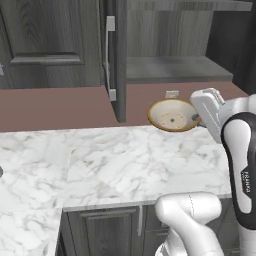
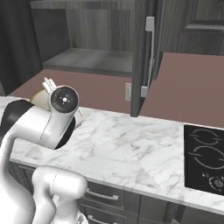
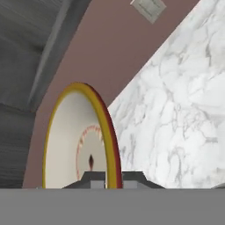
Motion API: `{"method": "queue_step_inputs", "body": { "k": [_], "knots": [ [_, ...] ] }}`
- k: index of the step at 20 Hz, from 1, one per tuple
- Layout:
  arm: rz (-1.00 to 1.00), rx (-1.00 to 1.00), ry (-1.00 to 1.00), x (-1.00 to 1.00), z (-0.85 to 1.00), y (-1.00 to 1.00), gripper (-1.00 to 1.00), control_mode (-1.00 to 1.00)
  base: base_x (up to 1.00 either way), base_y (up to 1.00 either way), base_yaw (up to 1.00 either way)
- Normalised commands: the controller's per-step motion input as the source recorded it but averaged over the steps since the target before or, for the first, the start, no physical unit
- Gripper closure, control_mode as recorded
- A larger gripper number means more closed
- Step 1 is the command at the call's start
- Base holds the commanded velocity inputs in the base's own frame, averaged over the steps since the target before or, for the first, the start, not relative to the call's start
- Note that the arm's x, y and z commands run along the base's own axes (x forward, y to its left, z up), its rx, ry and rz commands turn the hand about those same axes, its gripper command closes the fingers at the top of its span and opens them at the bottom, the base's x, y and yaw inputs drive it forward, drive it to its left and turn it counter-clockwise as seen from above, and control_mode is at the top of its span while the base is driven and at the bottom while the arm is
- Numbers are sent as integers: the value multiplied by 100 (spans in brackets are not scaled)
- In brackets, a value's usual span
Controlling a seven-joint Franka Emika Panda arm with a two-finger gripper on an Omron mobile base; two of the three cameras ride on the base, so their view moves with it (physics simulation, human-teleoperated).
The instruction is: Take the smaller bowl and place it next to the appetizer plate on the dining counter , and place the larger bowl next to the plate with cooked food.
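I have the hand (image 3: 105, 178) clamped on the rim of the smaller bowl (image 1: 172, 115), which hangs tilted on edge just beyond the fingertips, above the marble worktop (image 1: 125, 165) by the open cabinet.

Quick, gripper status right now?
Gripper: shut on the rim of the small cream-beige bowl with a tan rim, held tilted above the marble counter.
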Motion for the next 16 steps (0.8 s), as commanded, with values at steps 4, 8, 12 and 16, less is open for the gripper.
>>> {"method": "queue_step_inputs", "body": {
  "k": [4,8,12,16],
  "knots": [
    [0,20,4,-14,-54,-42,100,-100,0,0,0],
    [0,4,0,-4,-12,-7,100,100,-49,-18,0],
    [0,0,0,0,0,0,100,100,-100,-6,0],
    [0,0,0,0,0,0,100,100,-100,-3,-2]
  ]
}}
